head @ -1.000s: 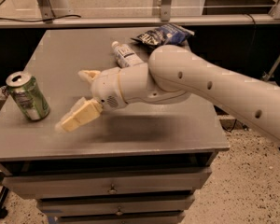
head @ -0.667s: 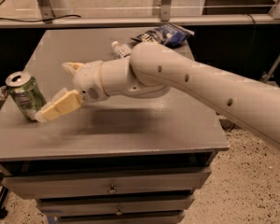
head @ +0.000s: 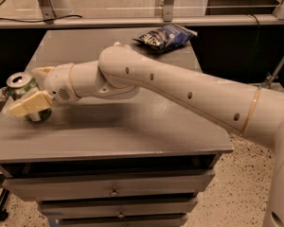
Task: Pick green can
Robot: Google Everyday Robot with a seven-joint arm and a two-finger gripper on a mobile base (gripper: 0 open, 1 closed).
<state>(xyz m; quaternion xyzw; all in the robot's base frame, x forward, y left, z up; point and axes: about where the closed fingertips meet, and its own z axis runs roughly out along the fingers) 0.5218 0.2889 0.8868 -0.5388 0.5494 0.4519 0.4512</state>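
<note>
Grey metal cabinet top (head: 132, 126), with drawers below, is seen carrying the action. The white arm's two-finger gripper (head: 24, 91) has been swung across to the cabinet's left edge since a second ago, and now the small green metal can with the silver top (head: 20, 82) is straddled: one cream finger (head: 31, 104) is placed in front of it, the other behind. The fingers are held apart; contact cannot be confirmed. The can is found upright between them. A crumpled blue snack bag (head: 165, 36) is left well behind the gripper. The approach looks finished; closing and lifting are judged the remaining steps.
</note>
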